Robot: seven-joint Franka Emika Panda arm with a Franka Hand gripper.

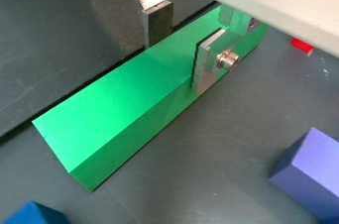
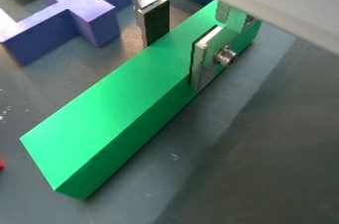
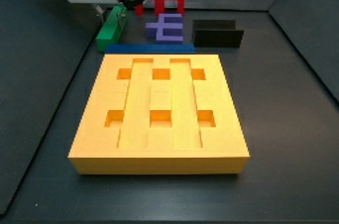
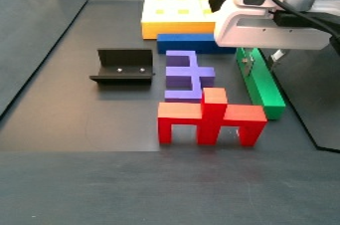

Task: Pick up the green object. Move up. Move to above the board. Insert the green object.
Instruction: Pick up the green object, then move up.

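Observation:
The green object [image 1: 133, 109] is a long bar lying flat on the dark floor; it shows in both wrist views [image 2: 119, 119] and both side views [image 3: 106, 32] [image 4: 261, 85]. My gripper [image 1: 183, 55] straddles the middle of it, also seen in a wrist view [image 2: 181, 52]. One finger [image 1: 209, 64] lies against the bar's near side. The dark pad of the opposite finger [image 1: 157, 25] presses against the far side. The jaws look closed around the bar. The orange-yellow board [image 3: 133, 89] lies apart from it, past a blue slab [image 3: 133, 47].
A purple block [image 4: 186, 75] and a red block [image 4: 206, 119] lie beside the bar, the purple one close to the gripper [image 2: 66, 15]. The black fixture [image 4: 122, 67] stands further off. The grey walls enclose the floor.

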